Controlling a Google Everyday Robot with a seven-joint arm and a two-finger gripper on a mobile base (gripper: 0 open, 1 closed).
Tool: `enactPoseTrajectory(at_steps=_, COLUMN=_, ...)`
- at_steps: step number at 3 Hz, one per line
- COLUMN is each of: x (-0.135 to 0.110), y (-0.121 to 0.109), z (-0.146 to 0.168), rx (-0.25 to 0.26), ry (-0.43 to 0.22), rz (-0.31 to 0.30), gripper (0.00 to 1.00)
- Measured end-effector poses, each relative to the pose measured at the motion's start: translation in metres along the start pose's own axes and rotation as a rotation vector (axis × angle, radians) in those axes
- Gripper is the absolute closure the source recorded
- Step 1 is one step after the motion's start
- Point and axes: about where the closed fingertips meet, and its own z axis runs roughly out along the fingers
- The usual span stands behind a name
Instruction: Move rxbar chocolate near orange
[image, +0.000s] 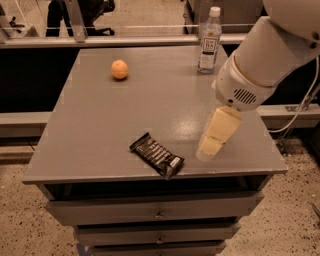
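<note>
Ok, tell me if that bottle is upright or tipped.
Upright: the bottle stands on its base, cap on top. The pincer hovers beside the rxbar chocolate.

On the surface (100, 125) the rxbar chocolate (156, 155) lies at 6 o'clock, the orange (119, 69) at 11, a bottle (209, 40) at 1, the hand (210, 147) over 4.
</note>
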Motion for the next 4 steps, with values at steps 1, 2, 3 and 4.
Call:
enactPoseTrajectory(at_steps=1, x=-0.027, y=0.012, z=0.026, rx=-0.026, ry=-0.043, rz=0.054, gripper=0.00)
enactPoseTrajectory(at_steps=2, x=-0.052, y=0.025, z=0.048, rx=0.007, ry=-0.059, rz=0.109, gripper=0.00)
enactPoseTrajectory(at_steps=3, x=-0.071, y=0.037, z=0.072, rx=0.047, ry=-0.052, rz=0.145, gripper=0.00)
enactPoseTrajectory(at_steps=4, x=-0.079, y=0.043, z=0.096, rx=0.072, ry=-0.037, rz=0.182, gripper=0.00)
